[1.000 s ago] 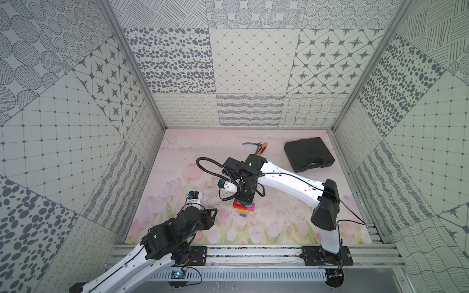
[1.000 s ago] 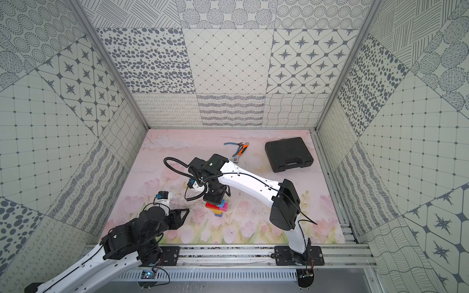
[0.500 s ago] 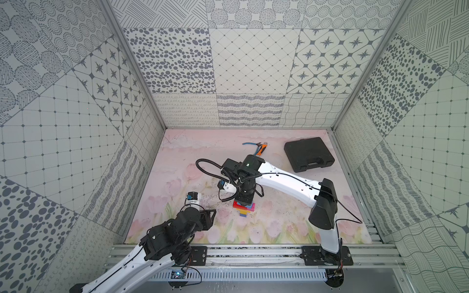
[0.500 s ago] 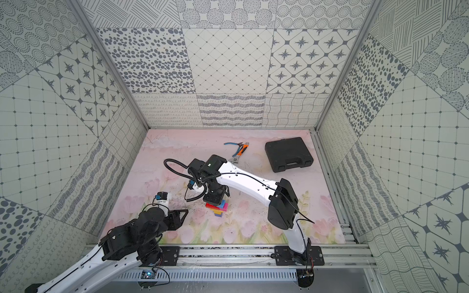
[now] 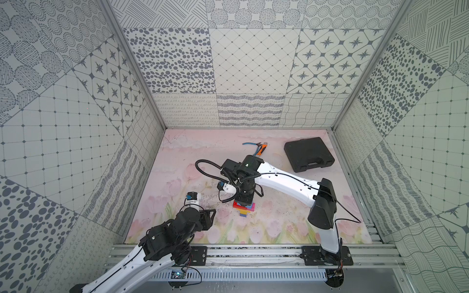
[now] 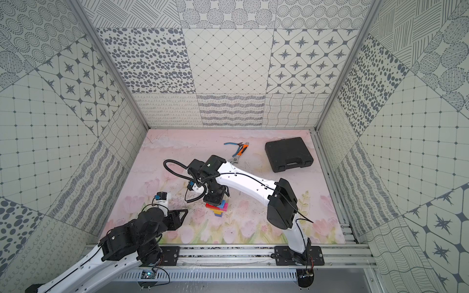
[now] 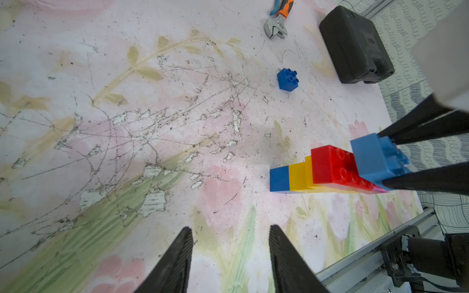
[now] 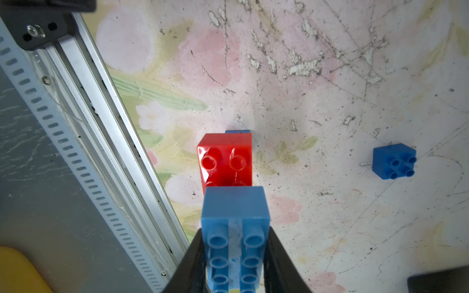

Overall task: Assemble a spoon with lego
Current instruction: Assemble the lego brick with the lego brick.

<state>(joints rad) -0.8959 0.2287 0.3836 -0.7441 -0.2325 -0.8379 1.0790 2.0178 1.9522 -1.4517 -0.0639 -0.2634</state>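
- Hanging left of the multicoloured stepped plastic-brick spoon (image 5: 244,208), well apart from it: left gripper (image 7: 229,253), black ribbed fingers (image 7: 177,263) spread, nothing between them.
- Spoon stands upright on the pink floral mat (image 5: 177,165). From the left wrist view: dark blue end brick, then yellow, then red on top, with a pink edge under the red.
- Right gripper (image 8: 235,229) sits directly over the spoon's red end, fingers pinching a light blue oblong studded brick (image 8: 234,203) by its long sides. The brick meets the red one; can't tell if it's fully seated.
- Dark blue square studded brick (image 7: 287,80) sits loose on the mat behind the spoon, apart from it.
- Further behind the spoon: orange-handled metal wrench (image 5: 261,151) and blue-handled pliers (image 5: 250,144), lying together.
- Behind and right of the spoon, well apart: black hard plastic case (image 5: 308,154), closed.
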